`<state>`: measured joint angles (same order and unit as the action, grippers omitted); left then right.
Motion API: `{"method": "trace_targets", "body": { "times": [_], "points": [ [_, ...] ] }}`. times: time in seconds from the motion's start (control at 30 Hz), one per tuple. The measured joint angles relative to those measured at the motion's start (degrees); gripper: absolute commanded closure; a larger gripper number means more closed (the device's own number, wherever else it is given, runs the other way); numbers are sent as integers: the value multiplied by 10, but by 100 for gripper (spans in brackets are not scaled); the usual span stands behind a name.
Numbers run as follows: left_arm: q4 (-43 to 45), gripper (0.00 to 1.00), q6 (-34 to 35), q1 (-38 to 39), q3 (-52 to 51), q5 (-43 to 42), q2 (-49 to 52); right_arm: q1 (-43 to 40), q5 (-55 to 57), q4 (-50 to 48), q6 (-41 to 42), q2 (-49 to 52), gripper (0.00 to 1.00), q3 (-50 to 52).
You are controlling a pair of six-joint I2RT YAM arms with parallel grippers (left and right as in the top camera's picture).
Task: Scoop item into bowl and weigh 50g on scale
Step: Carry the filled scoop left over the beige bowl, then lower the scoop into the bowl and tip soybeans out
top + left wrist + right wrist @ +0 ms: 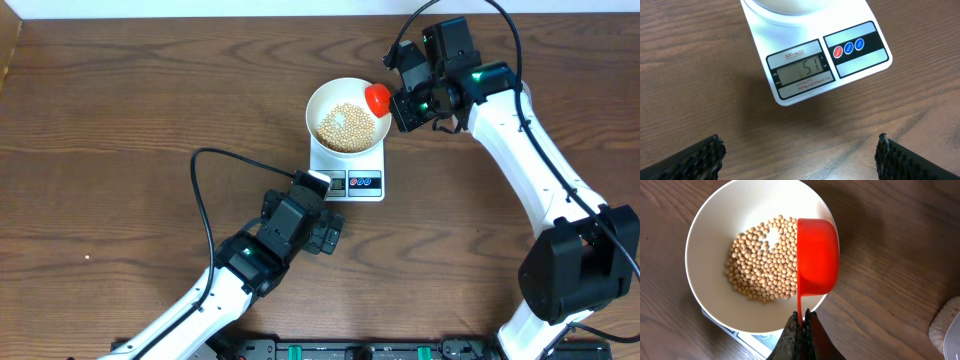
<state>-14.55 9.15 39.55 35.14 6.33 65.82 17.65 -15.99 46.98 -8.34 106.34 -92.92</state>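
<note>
From overhead, the bowl [347, 123] of beans [345, 126] sits on the scale [349, 167], and the right gripper [400, 103], the nearer one, holds a red scoop [377, 98] at the bowl's right rim. The left wrist view shows the left gripper [799, 159] spread wide and empty, just short of the display [799, 69] reading 51. In the right wrist view the jaws are pinched on the scoop's handle [800, 303], its long axis running straight out from them, the cup tipped on its side over the rim.

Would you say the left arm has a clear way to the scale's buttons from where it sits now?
Probably yes: the left gripper sits open just in front of the scale, with only bare table between it and the buttons.
</note>
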Motion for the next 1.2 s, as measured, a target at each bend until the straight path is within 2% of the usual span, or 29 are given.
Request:
{"method": "trace_targets", "body": {
  "times": [0.37, 1.0, 1.2],
  "points": [
    [0, 2, 0, 0, 0, 0, 0, 1, -3, -36, -16, 0, 99, 0],
    [0, 2, 0, 0, 0, 0, 0, 41, -37, 3, -210, 23, 99, 0],
    [0, 2, 0, 0, 0, 0, 0, 41, -37, 4, -241, 31, 99, 0]
  ]
}}
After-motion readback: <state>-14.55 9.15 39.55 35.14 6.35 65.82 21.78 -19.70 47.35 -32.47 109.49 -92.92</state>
